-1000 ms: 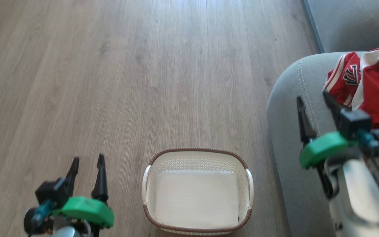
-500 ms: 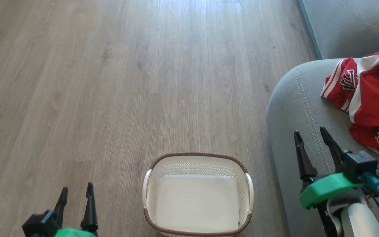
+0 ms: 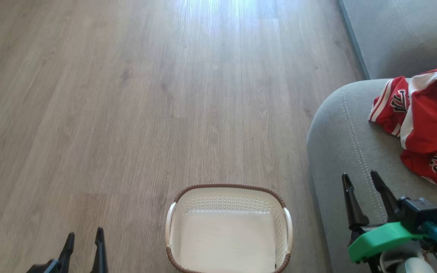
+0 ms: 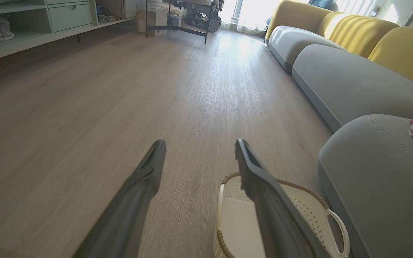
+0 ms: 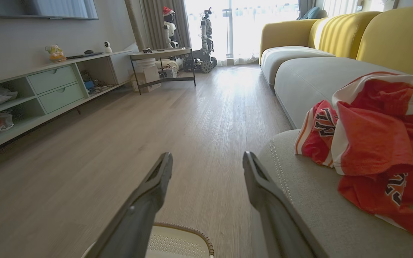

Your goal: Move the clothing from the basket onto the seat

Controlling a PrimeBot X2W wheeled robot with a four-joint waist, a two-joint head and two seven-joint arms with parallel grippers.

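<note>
— Clothing (image 3: 423, 121): location?
— A crumpled red heap on the seat (image 3: 340, 144), well apart from the basket (image 3: 228, 186). The basket stands on the wood floor (image 3: 127, 113), just beside the seat's rounded front.
— End effectors?
— Left gripper (image 3: 84, 232): low, left of the basket, fingers spread, holding nothing. Right gripper (image 3: 359, 174): over the seat's stitched edge, fingers likewise spread, near the heap but not touching it.
— Surroundings?
— Yellow backrests (image 4: 400, 50) behind the grey cushions. A shelf unit (image 5: 48, 86) along the left wall. A dark-legged table (image 5: 163, 53) by the bright window.
— Limits of view?
— The heap runs off the head view's right edge, and its lettering is folded and unreadable. The basket's near rim and the left gripper's body are cut off at the bottom.
</note>
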